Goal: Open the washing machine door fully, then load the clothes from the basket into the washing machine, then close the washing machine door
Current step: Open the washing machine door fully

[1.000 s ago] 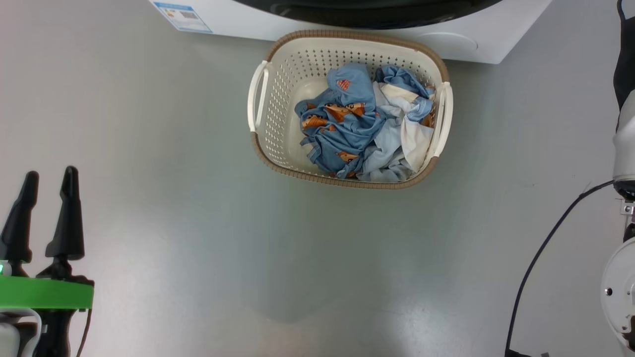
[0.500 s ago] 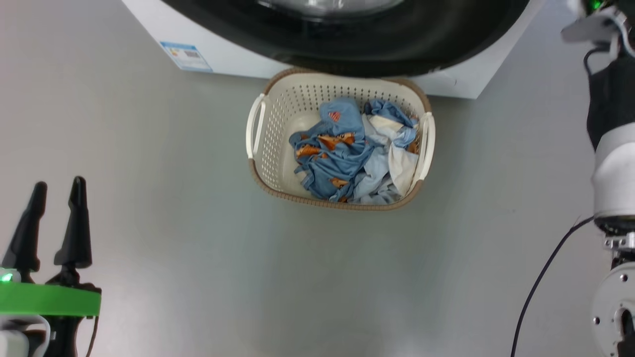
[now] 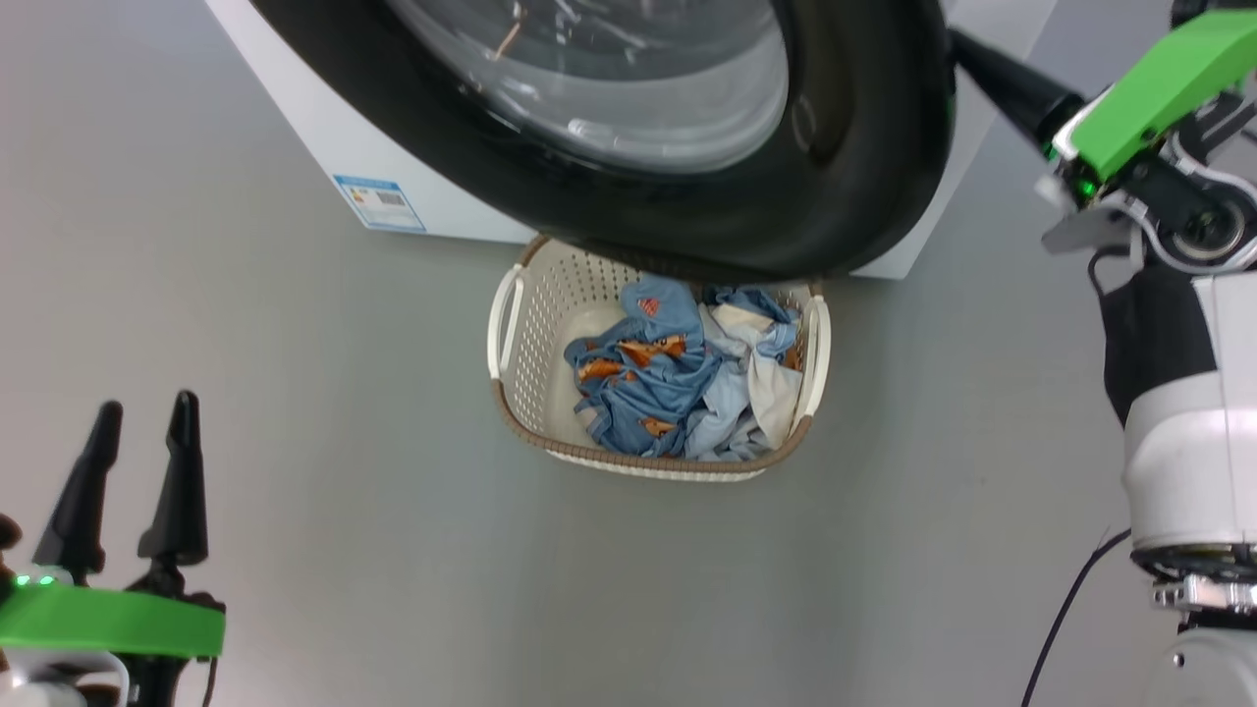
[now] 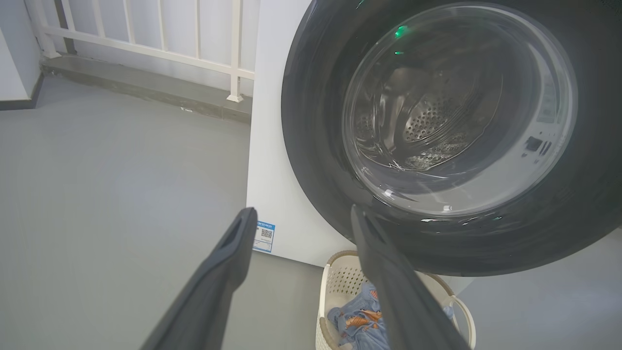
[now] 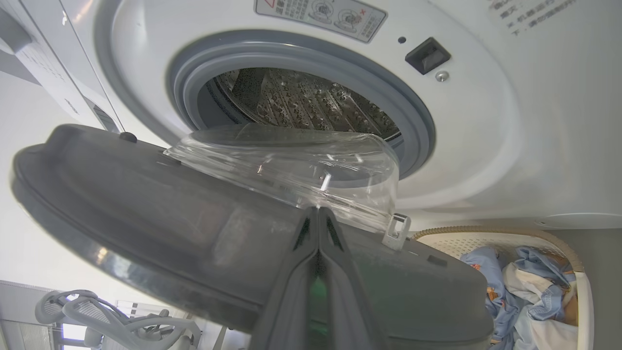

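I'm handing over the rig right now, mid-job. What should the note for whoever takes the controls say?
Left gripper: open, empty, low at the left, apart from everything.
Right gripper: shut, holding nothing, tips at the door's inner side, beside the glass.
Basket: on the floor before the washer, clothes inside it.
Done: door partly open.
Left: swing the door fully open, load the clothes into the drum, close the door.
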